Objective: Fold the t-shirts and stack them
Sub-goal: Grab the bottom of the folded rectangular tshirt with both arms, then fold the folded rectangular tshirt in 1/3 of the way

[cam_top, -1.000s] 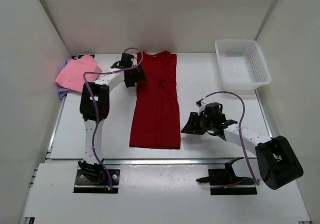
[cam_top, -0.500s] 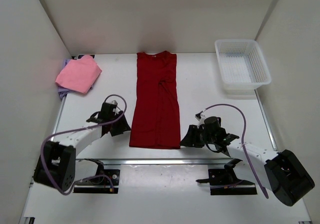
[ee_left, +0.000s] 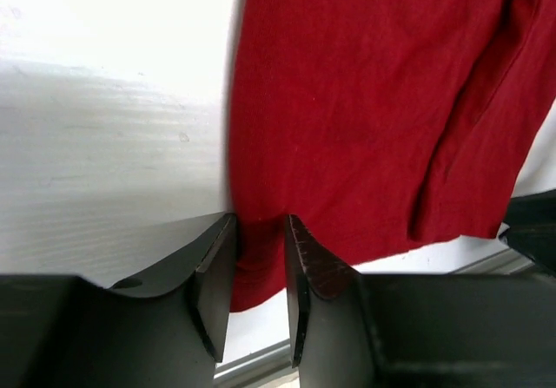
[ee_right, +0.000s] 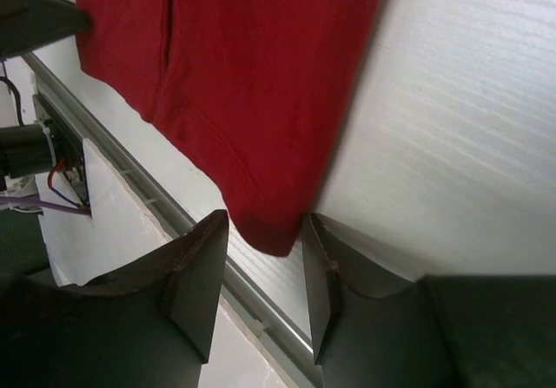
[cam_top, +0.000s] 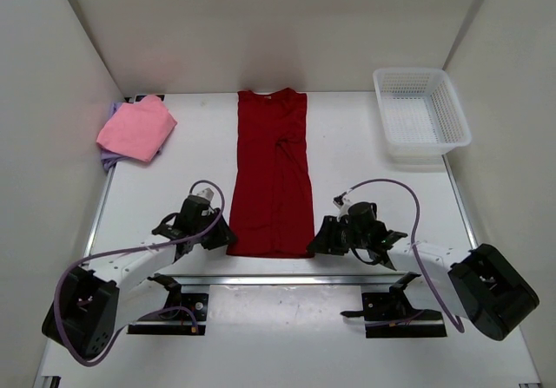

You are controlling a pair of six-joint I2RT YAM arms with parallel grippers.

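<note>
White table (cam_top: 365, 171) enclosed by white walls (cam_top: 261, 32), seen from above and from both wrists. At centre, dark red t-shirt (cam_top: 272, 180) spread flat as a long narrow strip, sides folded inward along a lengthwise crease, collar toward the far wall, hem at the near edge just short of the metal rail (cam_top: 287, 278). Left gripper (ee_left: 259, 221) lowered at the near left corner of the hem, fingers (ee_left: 213, 271) astride the cloth edge with a narrow gap between them — red fabric lying flat in that gap, not visibly pinched. Right gripper (ee_right: 265, 223) lowered at the near right corner, jaws apart about as far, the rounded corner of the hem between them, bare table showing just beside it. Both arms stretched low over the near part of the table, purple cables (cam_top: 387, 181) looping above them. Farther out, at the far left corner, pink t-shirt (cam_top: 136, 128) folded to a compact square atop lavender t-shirt (cam_top: 106, 157) — only slivers of the latter visible along the left side and at the far corner. At the far right corner, white lattice basket (cam_top: 426, 151), well apart from all three shirts.
</note>
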